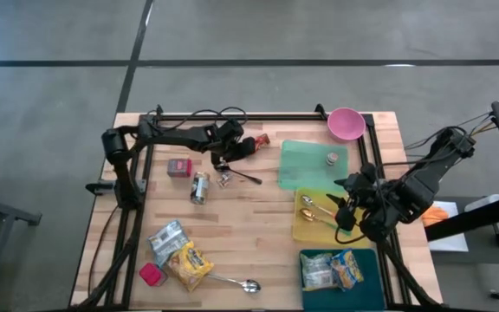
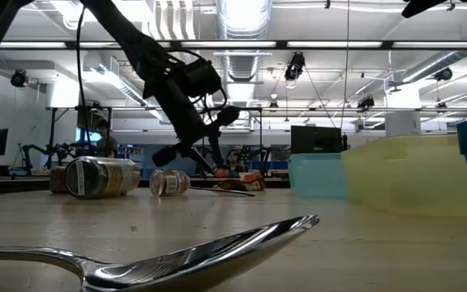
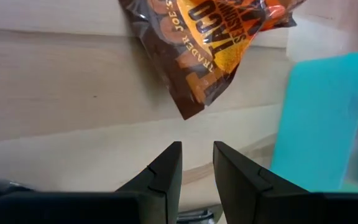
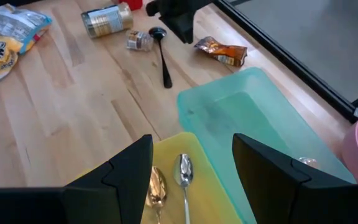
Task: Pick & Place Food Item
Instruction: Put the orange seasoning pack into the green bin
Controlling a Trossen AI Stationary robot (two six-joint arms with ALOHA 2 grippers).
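Two grippers empty: left gripper (image 3: pixel 196 163) narrowly parted, hovering beside taco seasoning packet (image 3: pixel 213 43); right gripper (image 4: pixel 191 165) open above yellow tray (image 4: pixel 211 186).

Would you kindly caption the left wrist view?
Left tool, fingers slightly apart and empty, faces a taco seasoning packet on the wooden table.

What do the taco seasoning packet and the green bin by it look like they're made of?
Taco seasoning packet: looks like glossy printed foil or plastic film, judging by its creases and sheen. Green bin: probably translucent plastic with a smooth, slightly frosted finish; the wood shows faintly through it.
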